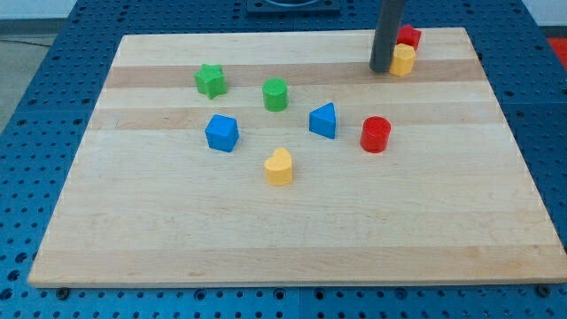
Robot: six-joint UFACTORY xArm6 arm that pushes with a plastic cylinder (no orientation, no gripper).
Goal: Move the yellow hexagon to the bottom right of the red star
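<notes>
Spanning nearly the whole view, a pale wooden bench (292, 239) lay on a blue perforated base (35, 115), with small coloured blocks scattered over its upper half. The arm's dark rod came down from the view's top, and my tip (381, 70) rested on the board near the top right corner. No gripper was fitted, so there was nothing to report as apart, together or clamped.

The yellow hexagon (403, 60) sat just to the view's right of my tip, close enough that contact could not be ruled out. Directly behind it, toward the view's top, the red star (408, 37) appeared to touch it and was partly hidden by it and by the rod. Judged from this, the hexagon lay below the star and a little to its left, so a short push toward the view's right seemed to be what remained. My tip was on the correct side for that.

The hexagon looked squat, bright yellow and faceted, its left edge bordered by the rod.

Well apart, lower on the board, stood a red cylinder (376, 135), a blue triangular block (323, 120), a blue cube (221, 133), a yellow heart (279, 167), a green cylinder (275, 94) and a green star (211, 81).
</notes>
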